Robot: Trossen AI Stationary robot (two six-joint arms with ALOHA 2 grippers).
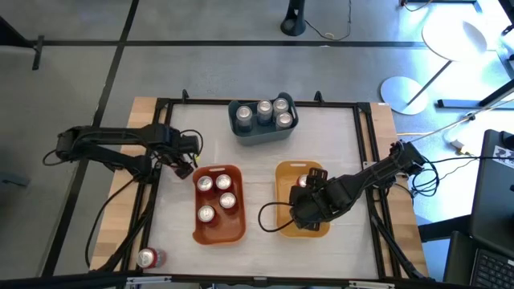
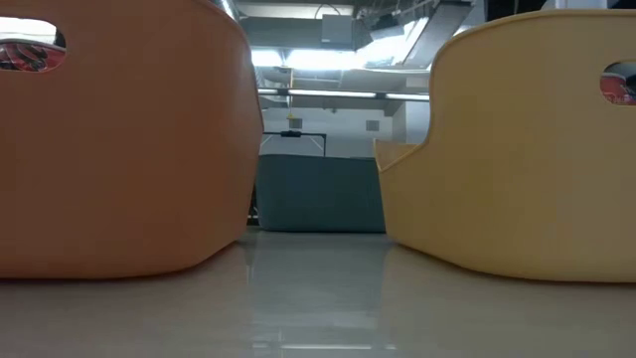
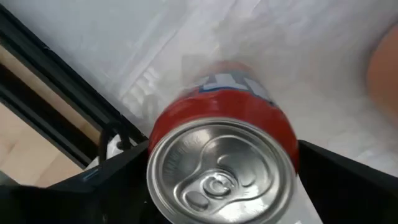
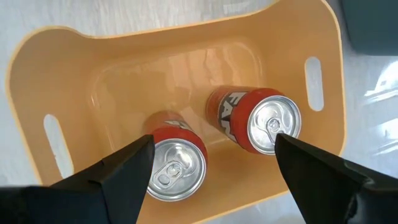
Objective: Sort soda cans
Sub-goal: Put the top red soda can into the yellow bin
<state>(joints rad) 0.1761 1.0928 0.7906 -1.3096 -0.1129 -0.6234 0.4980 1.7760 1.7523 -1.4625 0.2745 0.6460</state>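
My left gripper [image 1: 184, 167] is at the table's left side, just left of the orange-red bin [image 1: 218, 234], closing on a red soda can [image 3: 224, 158] with a silver top. My right gripper [image 4: 211, 165] hangs open over the yellow bin [image 1: 285, 172]. Two red cans stand in that bin below it: one [image 4: 174, 163] close to one finger, the other [image 4: 261, 121] farther in. Several cans [image 1: 215, 197] stand in the orange-red bin. Several silver-grey cans [image 1: 271, 112] stand in the blue-grey bin [image 1: 261, 132]. One more can [image 1: 147, 258] stands on the white mat at the near left corner. My left gripper has the red can between its two fingers, one on each side of the can's body just below the top rim [image 3: 155, 149]. It reaches down from the table's left. The can's silver top faces the wrist camera; whether its base touches the table is hidden.
The three bins take up the table's middle: blue-grey at the far side [image 2: 320, 194], orange-red [image 2: 119, 149] and yellow [image 2: 517, 149] side by side toward the near edge. A black frame [image 1: 157, 144] runs around the white mat. Cables lie right of the table.
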